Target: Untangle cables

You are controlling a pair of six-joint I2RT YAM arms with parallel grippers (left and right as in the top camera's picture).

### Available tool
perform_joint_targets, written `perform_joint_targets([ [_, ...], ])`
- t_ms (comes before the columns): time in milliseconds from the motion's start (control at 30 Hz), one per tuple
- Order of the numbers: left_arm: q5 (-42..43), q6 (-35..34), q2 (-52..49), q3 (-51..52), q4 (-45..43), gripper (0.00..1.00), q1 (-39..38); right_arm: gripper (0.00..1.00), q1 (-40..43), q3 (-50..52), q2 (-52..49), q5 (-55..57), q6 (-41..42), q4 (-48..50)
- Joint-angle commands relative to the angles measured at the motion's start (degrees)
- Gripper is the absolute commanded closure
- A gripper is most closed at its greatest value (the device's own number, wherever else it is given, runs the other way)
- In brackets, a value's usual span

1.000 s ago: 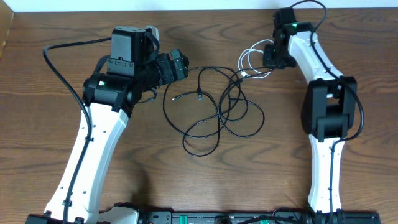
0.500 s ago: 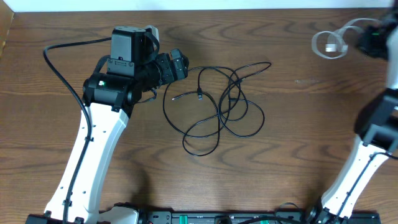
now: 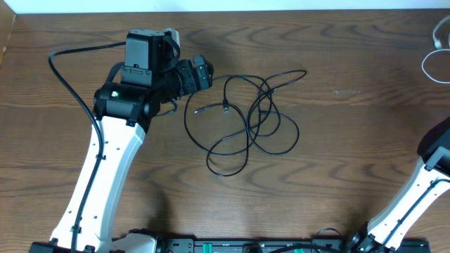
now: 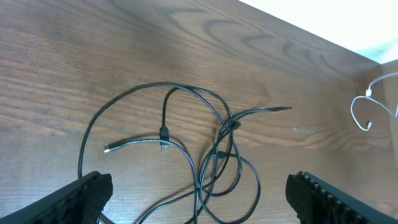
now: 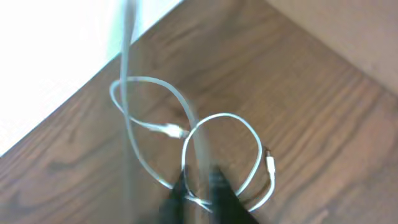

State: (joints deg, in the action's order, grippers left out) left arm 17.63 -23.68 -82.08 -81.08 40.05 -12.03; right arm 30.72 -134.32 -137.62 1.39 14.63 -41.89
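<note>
A: Overhead first. Black cable [image 3: 264, 91]?

B: Thin, looped over itself several times, mid-table [image 3: 337, 140]. Long axis from 1 o'clock down to 7 o'clock. One loose tail out straight toward 1 o'clock, two small plug ends on the 9 o'clock side.

A: And the white cable [image 3: 424, 67]?

B: Pale curl at the far 3 o'clock edge, up high, partly cut off, well apart from the black tangle. A second ago tucked against the tangle's 1 o'clock corner, since hauled off to the right along with the right arm [image 3: 432, 169]. Black tail left behind.

A: Left gripper [image 3: 204, 73]?

B: At the tangle's 10 o'clock, touching nothing, unmoved.

A: Left wrist view?

B: Fingers spread wide, released, empty. Black loops ahead at 12 o'clock, white curl far off at 2 o'clock.

A: Right wrist view?

B: Blurred. White figure-eight of two loops, slim plug at 4 o'clock. Right gripper [image 5: 199, 190] at 6 o'clock, dark tips close together right at the lower loop. Clenched or letting go, impossible to tell.
</note>
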Motion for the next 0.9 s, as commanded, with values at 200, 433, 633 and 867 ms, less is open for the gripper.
perform_joint_targets([
  [200,-0.8,1.2,0.4,-0.5,0.0,0.05,0.1,0.01,-1.3,-0.9,3.3,-1.0,-0.2,-14.0],
  [433,4.9,7.0,-3.5,-0.2,-0.1,0.05,-1.9,0.01,-5.2,-0.9,10.5,-17.2,-9.4,-24.6],
  [633,7.4,14.5,-9.7,-0.2,-0.5,0.05,-6.6,0.01,-11.5,-0.9,11.7,-20.2,-13.5,-30.5],
  [867,7.4,15.5,-21.7,-0.2,-7.6,0.09,-10.6,0.01,-16.2,-0.9,11.7,-20.0,-15.1,-31.5],
])
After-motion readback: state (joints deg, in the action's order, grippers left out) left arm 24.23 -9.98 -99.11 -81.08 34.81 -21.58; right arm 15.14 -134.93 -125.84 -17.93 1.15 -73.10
